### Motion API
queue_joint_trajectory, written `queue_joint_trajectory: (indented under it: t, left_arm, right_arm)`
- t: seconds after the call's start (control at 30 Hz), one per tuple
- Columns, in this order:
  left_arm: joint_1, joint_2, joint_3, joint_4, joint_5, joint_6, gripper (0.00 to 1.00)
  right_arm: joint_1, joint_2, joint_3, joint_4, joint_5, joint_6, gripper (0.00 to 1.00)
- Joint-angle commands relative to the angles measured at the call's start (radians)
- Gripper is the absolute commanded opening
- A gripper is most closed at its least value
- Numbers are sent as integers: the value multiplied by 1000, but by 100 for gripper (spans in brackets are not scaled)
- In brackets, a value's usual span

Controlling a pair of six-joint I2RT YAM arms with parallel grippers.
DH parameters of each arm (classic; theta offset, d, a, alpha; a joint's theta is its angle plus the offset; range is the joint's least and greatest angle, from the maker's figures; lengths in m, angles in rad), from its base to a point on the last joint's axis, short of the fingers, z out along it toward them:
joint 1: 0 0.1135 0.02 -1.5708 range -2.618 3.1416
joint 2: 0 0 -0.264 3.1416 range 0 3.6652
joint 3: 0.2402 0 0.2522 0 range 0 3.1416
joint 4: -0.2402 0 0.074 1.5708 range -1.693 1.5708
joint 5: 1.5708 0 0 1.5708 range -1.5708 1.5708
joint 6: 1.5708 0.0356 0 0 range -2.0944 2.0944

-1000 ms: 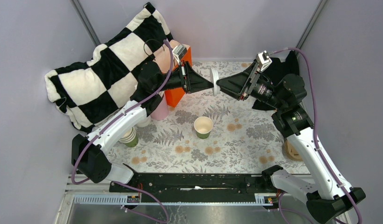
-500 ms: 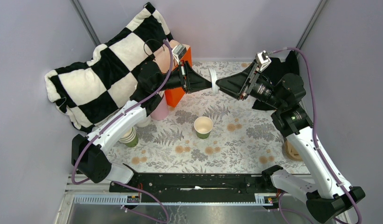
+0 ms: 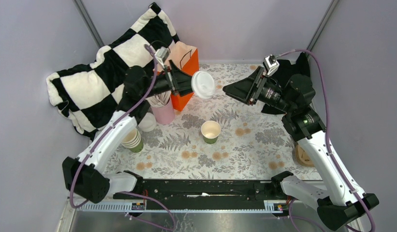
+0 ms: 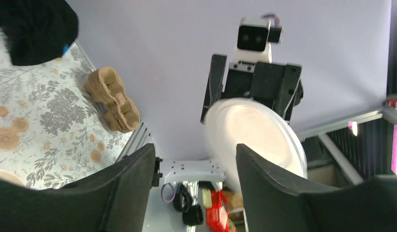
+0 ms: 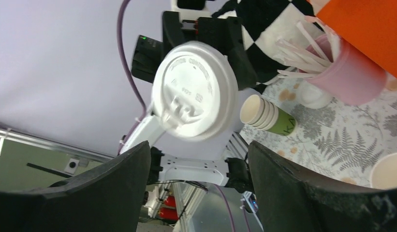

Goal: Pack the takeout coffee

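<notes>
White lid [image 3: 202, 84] at tip of left pincer [image 4: 194, 154], jaws parted, hold uncertain; right pincer [image 5: 198, 150] wide, empty. Risk: lid slipping free, landing on counter [image 3: 254, 145] away from open cup [image 3: 211, 131].

The left arm [image 3: 109, 137] climbs from its base at seven o'clock in the overhead view toward twelve. It bends at the elbow near ten o'clock and levels its wrist out toward three. The left gripper [image 4: 194, 151] is raised, its two fingers [image 4: 128, 193] spread well apart. The right arm [image 3: 327, 154] rises from its base at five o'clock toward twelve, folds near two o'clock, and aims its wrist toward nine. The right gripper [image 5: 198, 145] faces the left one tip to tip, near but not touching, its fingers [image 5: 302, 193] likewise wide apart.
</notes>
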Motion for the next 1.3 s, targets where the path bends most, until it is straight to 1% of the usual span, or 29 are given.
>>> queue_joint_trajectory:
  t: [0.0,0.07,0.17,0.23,0.27,0.33,0.43,0.47,0.57,0.67,0.7,0.73,0.77,0.9,0.97,1.13,1.27]
  left_arm:
    - [79,-106,7,-260,-41,168,70]
    - [98,-137,5,-410,-85,254,73]
    - [104,-178,-63,-465,-157,249,74]
    - [105,-171,-112,-464,-149,233,71]
    - [104,-181,-125,-504,-181,256,72]
    - [104,-198,-126,-620,-282,341,79]
    - [89,-143,-56,-876,-402,514,80]
    - [73,-125,-36,-947,-456,554,82]
    - [-26,-76,-17,-1083,-632,586,84]
    - [-132,-49,-46,-1180,-822,510,83]
    - [-152,-49,-70,-1186,-850,477,84]
    - [-167,-50,-92,-1190,-901,452,87]
    - [-171,-44,-106,-1207,-941,431,90]
    - [-174,-15,-115,-1356,-1137,303,94]
    - [-172,-2,-126,-1396,-1181,240,98]
    - [-171,43,-218,-1422,-1174,82,99]
    - [-172,39,-312,-1389,-1247,-8,99]
  right_arm:
    - [2,15,68,-154,13,-182,79]
    - [1,34,79,-237,29,-275,79]
    - [1,82,65,-326,26,-367,77]
    - [2,96,55,-386,44,-415,78]
    - [2,92,38,-391,58,-427,79]
    - [2,101,23,-447,95,-465,79]
    - [2,122,-7,-528,149,-521,79]
    - [2,128,-14,-557,170,-546,80]
    - [2,141,-40,-624,211,-619,80]
    - [2,154,-72,-655,216,-657,81]
    - [3,156,-85,-652,210,-660,82]
    - [3,159,-101,-648,202,-660,82]
    - [3,159,-111,-643,193,-659,81]
    - [4,155,-137,-615,169,-633,80]
    - [4,143,-144,-608,164,-627,80]
    - [3,125,-139,-621,159,-648,80]
    - [4,106,-149,-619,150,-652,81]
